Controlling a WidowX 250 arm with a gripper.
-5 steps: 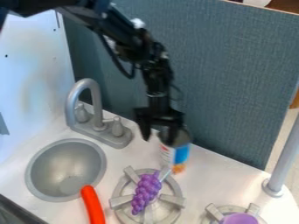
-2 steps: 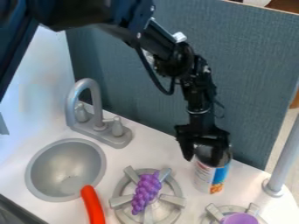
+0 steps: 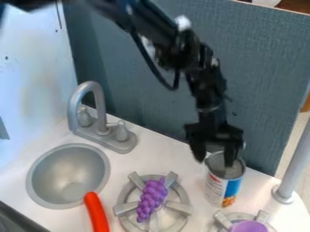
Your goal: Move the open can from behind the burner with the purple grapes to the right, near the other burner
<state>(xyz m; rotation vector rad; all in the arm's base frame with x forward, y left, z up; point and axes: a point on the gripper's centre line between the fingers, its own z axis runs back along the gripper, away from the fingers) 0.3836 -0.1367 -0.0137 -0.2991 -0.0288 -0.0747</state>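
The black gripper [image 3: 214, 160] hangs right of centre, at the rim of a can, with its fingers spread apart. One finger is left of the can's rim and the other overlaps the can's top. The can [image 3: 222, 186], with a white, red and blue label and an open grey top, stands upright on the counter [image 3: 200, 170] near the back panel. Left of the can, a purple bunch of grapes [image 3: 152, 198] lies across the grey burner [image 3: 179, 206].
A round grey sink [image 3: 45, 174] with a faucet [image 3: 99, 106] is at the left, an orange-red object [image 3: 95, 213] at its lower edge. A purple item [image 3: 248, 226] sits on the front right burner. A grey post [image 3: 293, 165] rises at the right.
The gripper and can moved right and toward the front of the counter. Since then the gripper has risen slightly off the can, showing more of the can's top.
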